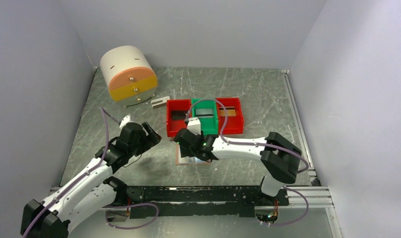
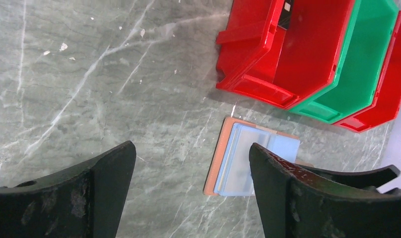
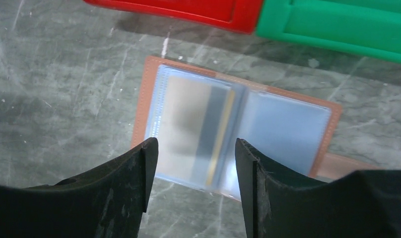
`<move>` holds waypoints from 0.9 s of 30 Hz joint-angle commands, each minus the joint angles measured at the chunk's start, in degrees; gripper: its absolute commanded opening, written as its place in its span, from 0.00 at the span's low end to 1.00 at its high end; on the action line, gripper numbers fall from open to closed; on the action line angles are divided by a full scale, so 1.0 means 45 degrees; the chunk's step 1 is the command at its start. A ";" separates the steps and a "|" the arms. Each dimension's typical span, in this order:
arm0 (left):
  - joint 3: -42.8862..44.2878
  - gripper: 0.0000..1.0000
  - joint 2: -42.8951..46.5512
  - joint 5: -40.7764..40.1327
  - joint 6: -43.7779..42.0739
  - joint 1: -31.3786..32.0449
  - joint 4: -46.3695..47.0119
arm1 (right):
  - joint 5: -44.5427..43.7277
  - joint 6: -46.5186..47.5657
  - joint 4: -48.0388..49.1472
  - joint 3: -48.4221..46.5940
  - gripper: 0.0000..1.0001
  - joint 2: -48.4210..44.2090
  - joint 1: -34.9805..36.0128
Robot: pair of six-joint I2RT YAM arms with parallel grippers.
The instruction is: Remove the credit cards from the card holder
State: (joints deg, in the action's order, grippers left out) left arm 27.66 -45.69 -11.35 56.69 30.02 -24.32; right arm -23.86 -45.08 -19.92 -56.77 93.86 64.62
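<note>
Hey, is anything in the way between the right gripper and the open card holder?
Nothing visible does. The right gripper hangs open right above the card holder, which lies spread flat; only its clear pocket covers the card inside.

No writing, brand, number or sign can be read anywhere. The card [image 3: 188,124] in the card holder [image 3: 288,131] shows only a blurred grey face with a dark stripe; glare may hide any print.
</note>
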 commanded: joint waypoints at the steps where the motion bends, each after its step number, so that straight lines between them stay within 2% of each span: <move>1: -0.0018 0.89 0.0551 -0.0730 0.0171 -0.0118 -0.0599 | -0.0769 -0.0483 -0.0633 -0.0871 0.63 0.0847 0.0510; 13: -0.0013 0.88 0.0615 -0.0904 -0.0019 -0.0110 -0.0703 | -0.1354 -0.0455 -0.2085 -0.2167 0.64 0.2376 0.0793; 19: 0.0065 0.86 0.0450 -0.0711 -0.0063 -0.0114 -0.0679 | -0.0462 -0.0669 -0.1270 -0.1774 0.61 0.2713 0.0658; 24: 0.0008 0.86 0.0701 -0.0721 0.0017 -0.0109 -0.0766 | -0.0624 -0.0864 -0.1469 -0.1920 0.52 0.2971 0.0641; 27: -0.0085 0.86 0.0758 -0.0599 -0.0096 -0.0119 -0.0651 | -0.0792 -0.0923 -0.1445 -0.1752 0.41 0.2800 0.0614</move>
State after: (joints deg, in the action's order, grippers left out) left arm 27.66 -43.16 -14.79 57.17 29.98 -27.31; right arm -26.35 -47.83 -24.99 -65.47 105.16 67.83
